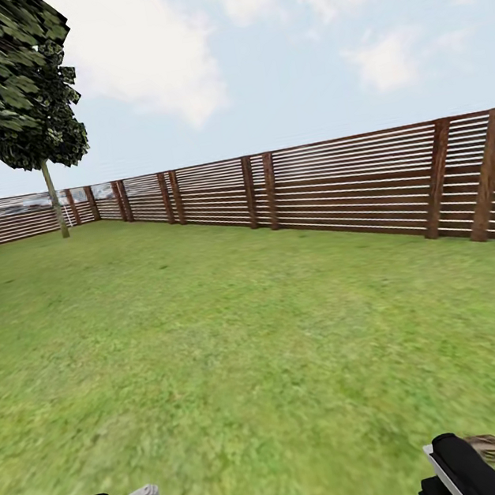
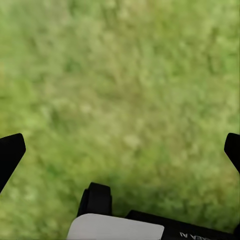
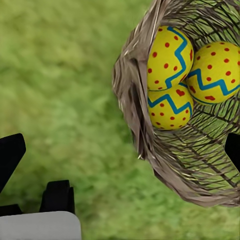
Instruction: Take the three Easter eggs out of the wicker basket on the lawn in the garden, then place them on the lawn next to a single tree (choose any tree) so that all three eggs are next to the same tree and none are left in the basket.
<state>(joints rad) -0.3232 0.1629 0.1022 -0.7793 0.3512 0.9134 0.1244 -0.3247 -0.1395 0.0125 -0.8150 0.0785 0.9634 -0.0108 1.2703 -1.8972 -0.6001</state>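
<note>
Inside the wicker basket (image 3: 150,135), 3 touching Easter eggs (image 3: 170,57) lie variously tilted below the released right gripper (image 3: 120,150).

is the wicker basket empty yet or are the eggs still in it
Still full: the wicker basket holds all three Easter eggs, clustered together inside its open weave. None lies on the lawn.
</note>
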